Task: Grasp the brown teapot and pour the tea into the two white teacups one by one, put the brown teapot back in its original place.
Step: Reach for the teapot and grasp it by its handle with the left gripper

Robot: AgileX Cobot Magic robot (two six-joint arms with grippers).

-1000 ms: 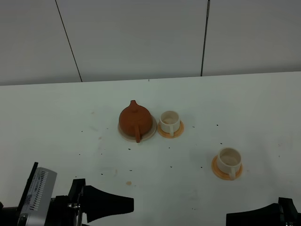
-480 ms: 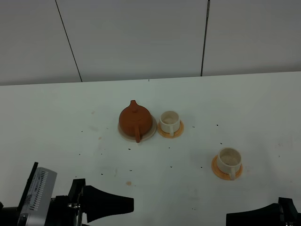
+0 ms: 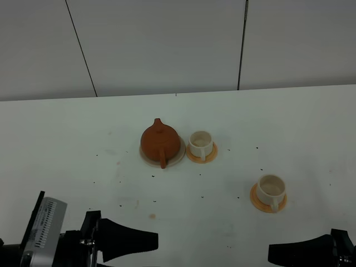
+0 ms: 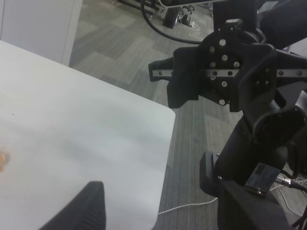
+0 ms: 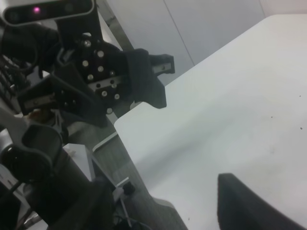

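Note:
The brown teapot sits on its pale beige saucer near the table's middle, handle toward the near edge. One white teacup stands on an orange coaster just right of the teapot. The other teacup stands on its coaster nearer and farther right. My left gripper is low at the near left edge, far from the teapot, open and empty. The right gripper is at the near right edge, open and empty too.
The white table carries small dark specks and a faint brown stain. A pale panelled wall rises behind it. The wrist views show the table's near corners, grey carpet and the opposite arm's mount.
The right gripper's finger has crept slightly up in the exterior view. The teapot, the cups and the left gripper have not moved.

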